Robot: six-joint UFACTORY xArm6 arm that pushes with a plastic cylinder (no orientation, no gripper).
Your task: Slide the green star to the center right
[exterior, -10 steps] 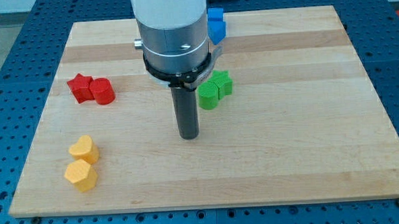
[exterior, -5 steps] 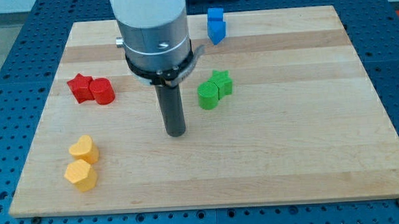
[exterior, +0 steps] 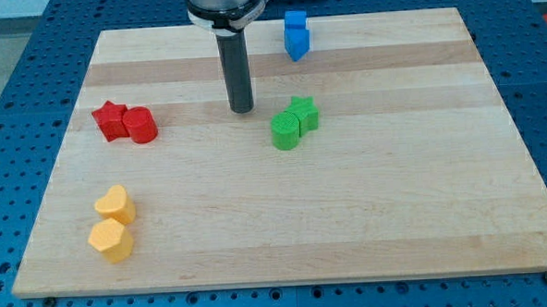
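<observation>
While my tip (exterior: 242,109) touches nothing, the green star (exterior: 303,113) lies just right.

Red star (exterior: 109,120) touches red cylinder (exterior: 142,125); two yellow blocks (exterior: 115,205) (exterior: 109,240); blue block (exterior: 295,34).

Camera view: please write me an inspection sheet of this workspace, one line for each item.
Surface: wooden board, lying flat on a blue perforated table.
Job's things: green star, touching a green round block on its lower left.
Clutter: red star touching a red cylinder; two yellow blocks together; blue blocks near the top edge.
Grippers: none; my tip is left of the green pair, apart from it.
Cables: nothing seen.
Surroundings: the blue table, grey floor at the top left, something red at the top right edge.
</observation>
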